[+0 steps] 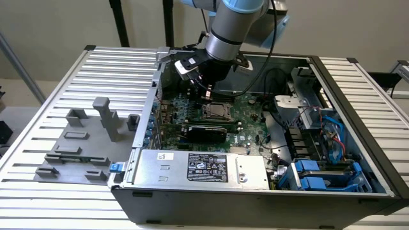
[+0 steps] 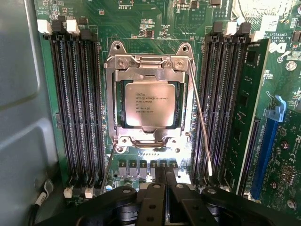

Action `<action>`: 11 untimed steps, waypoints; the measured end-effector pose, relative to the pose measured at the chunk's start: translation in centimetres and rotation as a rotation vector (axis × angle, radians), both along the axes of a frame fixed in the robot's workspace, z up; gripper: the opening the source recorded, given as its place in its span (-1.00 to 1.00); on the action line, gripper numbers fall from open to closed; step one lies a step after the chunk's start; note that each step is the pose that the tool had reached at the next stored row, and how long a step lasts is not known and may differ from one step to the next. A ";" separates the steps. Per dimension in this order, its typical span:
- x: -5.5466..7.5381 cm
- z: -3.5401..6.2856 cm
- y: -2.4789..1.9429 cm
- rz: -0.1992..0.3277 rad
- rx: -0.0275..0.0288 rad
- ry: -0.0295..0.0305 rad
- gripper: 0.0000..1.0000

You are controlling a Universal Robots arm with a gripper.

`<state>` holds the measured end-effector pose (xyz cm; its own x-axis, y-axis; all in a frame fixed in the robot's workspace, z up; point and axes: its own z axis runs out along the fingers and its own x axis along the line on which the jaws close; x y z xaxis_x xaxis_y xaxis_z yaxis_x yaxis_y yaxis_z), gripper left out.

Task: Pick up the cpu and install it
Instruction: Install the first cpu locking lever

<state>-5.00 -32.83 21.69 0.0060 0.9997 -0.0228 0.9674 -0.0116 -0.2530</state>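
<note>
Open computer case (image 1: 255,201) lies on a slatted table (image 1: 108,62); arm reaches down into it from above; gripper (image 1: 208,96) hangs over the green motherboard (image 1: 246,120), just above the socket area, not touching the board as far as the exterior view tells; wrist view looks straight down on the board (image 2: 141,28); gripper (image 2: 164,181) has its fingers (image 2: 155,197) pressed together, nothing pinched between them; cpu (image 2: 149,103) sits flat in the socket, silvery top with printed text facing up, square to the metal frame (image 2: 150,63) that surrounds it; in the exterior view the cpu (image 1: 217,111) is just right of the gripper's fingertips, apart from them; a thin wire lever (image 2: 200,122) slants along one side of the frame, its white tip ending near the memory slots; black memory slots (image 2: 77,103) flank the socket on both sides; a green module (image 2: 244,108) stands in a slot on the far side of one bank; blue slot (image 2: 268,150) beside that; silver box with black label (image 1: 201,168) fills the near edge of the case; blue brackets (image 1: 313,172) at the exterior view's right; grey fixture (image 1: 83,148) on the table at the exterior view's left, well apart from the case interior.
</note>
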 end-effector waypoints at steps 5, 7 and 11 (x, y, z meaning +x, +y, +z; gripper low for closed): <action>0.0 0.00 0.00 0.000 0.0000 0.0000 -0.79; -0.2 0.00 -0.02 0.000 0.0001 -0.0002 -0.79; -0.8 0.46 -0.26 0.000 0.0000 0.0000 -0.79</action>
